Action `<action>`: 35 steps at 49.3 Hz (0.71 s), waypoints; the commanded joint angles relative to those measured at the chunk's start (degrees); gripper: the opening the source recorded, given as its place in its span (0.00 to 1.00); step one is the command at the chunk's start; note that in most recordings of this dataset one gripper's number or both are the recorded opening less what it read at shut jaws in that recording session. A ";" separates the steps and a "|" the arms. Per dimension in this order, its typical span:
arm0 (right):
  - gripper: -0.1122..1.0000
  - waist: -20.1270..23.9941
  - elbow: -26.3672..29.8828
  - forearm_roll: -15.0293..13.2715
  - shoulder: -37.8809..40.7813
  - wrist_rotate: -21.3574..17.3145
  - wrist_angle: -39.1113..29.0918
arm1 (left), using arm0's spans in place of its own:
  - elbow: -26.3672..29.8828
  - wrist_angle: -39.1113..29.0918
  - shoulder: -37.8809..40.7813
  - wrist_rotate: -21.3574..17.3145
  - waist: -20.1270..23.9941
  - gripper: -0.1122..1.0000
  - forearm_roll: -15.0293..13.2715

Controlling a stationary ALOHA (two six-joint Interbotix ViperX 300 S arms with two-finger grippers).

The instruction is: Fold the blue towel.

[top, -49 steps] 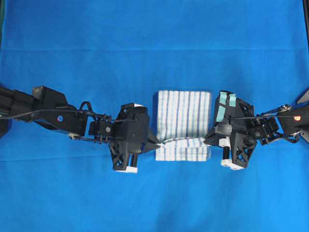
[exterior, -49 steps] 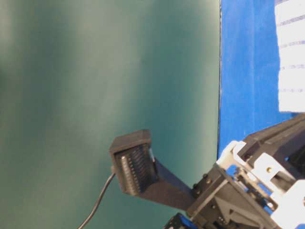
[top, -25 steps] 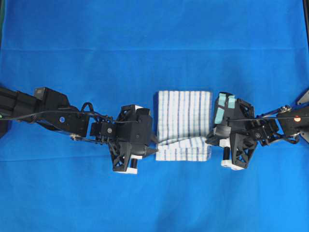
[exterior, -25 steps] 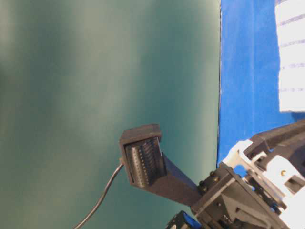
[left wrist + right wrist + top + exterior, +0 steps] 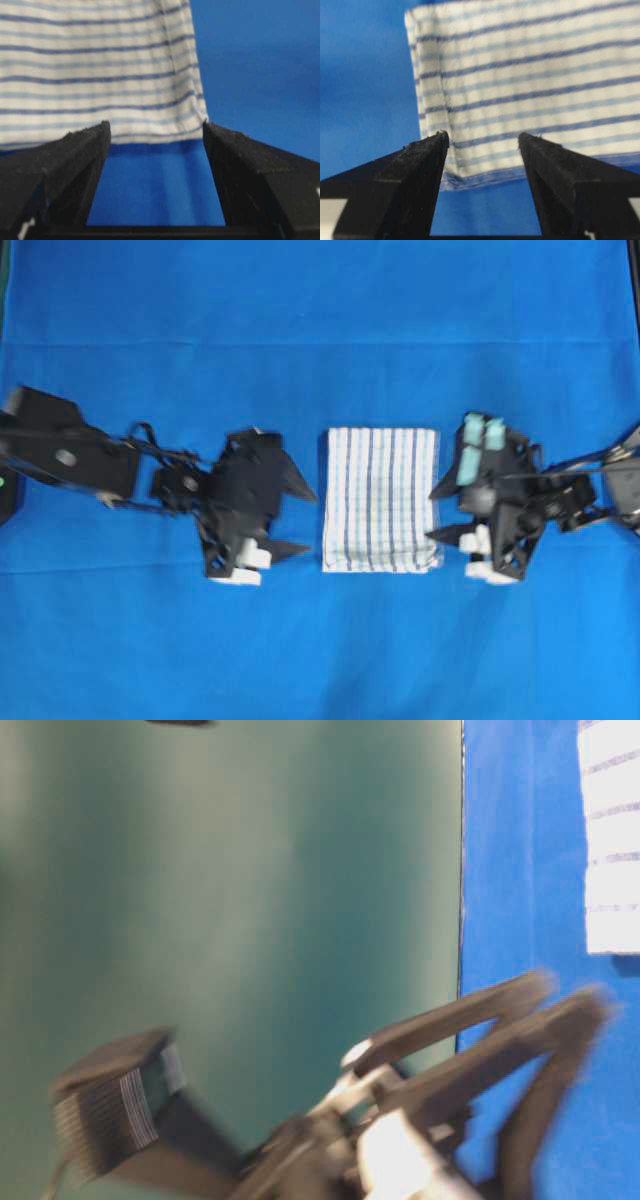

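You see the blue towel (image 5: 379, 499) lying folded flat between both grippers; the left gripper (image 5: 297, 517) and right gripper (image 5: 440, 512) are released, holding nothing.

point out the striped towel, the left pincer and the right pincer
striped towel (image 5: 379, 498), overhead view, middle of its top layer
left pincer (image 5: 300, 520), overhead view, gap between its spread tips
right pincer (image 5: 438, 512), overhead view, gap between its spread tips
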State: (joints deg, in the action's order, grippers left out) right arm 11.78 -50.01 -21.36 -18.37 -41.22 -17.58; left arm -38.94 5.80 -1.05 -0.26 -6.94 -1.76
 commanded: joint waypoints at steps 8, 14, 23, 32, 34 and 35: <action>0.67 0.09 -2.64 -5.89 -13.89 0.09 -2.11 | -6.68 0.88 -12.22 -0.53 1.76 0.71 0.18; 0.67 0.18 -5.36 -8.35 -22.24 0.18 -2.46 | -11.95 4.31 -17.67 -0.62 2.20 0.71 0.18; 0.67 0.18 -9.76 -12.04 -33.66 0.18 -3.60 | -19.95 9.93 -27.33 -0.70 2.81 0.71 0.18; 0.67 0.18 -14.59 -14.59 -43.42 0.18 -3.52 | -26.37 10.11 -38.41 -0.70 3.87 0.71 0.18; 0.67 0.18 -15.56 -14.85 -45.00 0.18 -3.52 | -27.86 10.02 -40.87 -0.70 4.39 0.71 0.18; 0.67 0.18 -16.00 -14.94 -45.70 0.18 -3.52 | -28.65 9.93 -42.28 -0.70 4.57 0.71 0.18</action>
State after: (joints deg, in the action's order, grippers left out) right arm 11.78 -65.57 -35.68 -61.96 -41.13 -21.36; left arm -66.18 15.21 -39.38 -0.88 -3.25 -1.67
